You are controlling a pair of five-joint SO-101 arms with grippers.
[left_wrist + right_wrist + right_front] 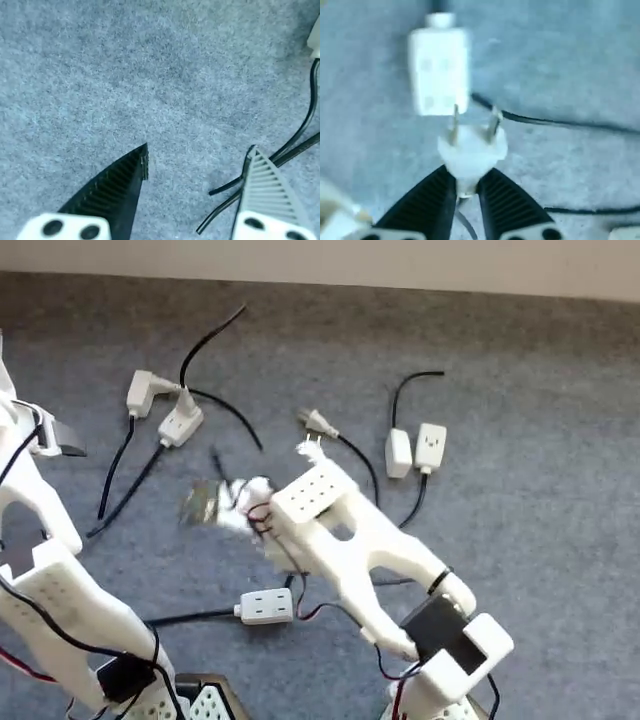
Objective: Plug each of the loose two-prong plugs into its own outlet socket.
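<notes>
A white two-prong plug (472, 150) is pinched at its rear end by the right claw (467, 176), whose black fingers (427, 205) are closed on it. Its two prongs point at a white outlet socket (440, 67) lying just ahead on the grey tabletop (570, 60); whether the prong tips touch the socket's face I cannot tell. A black cord (555, 121) runs across the tabletop just beside the plug.

In the high view the right arm (370, 540) stretches from the near edge toward the middle of the tabletop. Just beyond it lies a loose plug (318, 422) on a black lead, its prongs bare. To the right, a slotted socket (431, 445) lies beside a white block (399, 452). Another socket (265, 607) lies near the arm's lower part, and a white pair (165, 408) lies touching at far left.

The left claw (198, 148) hangs with its fingers partly open above the tabletop, black cords (295, 142) beside its pale finger. The left arm (60, 610) stands at the left edge.
</notes>
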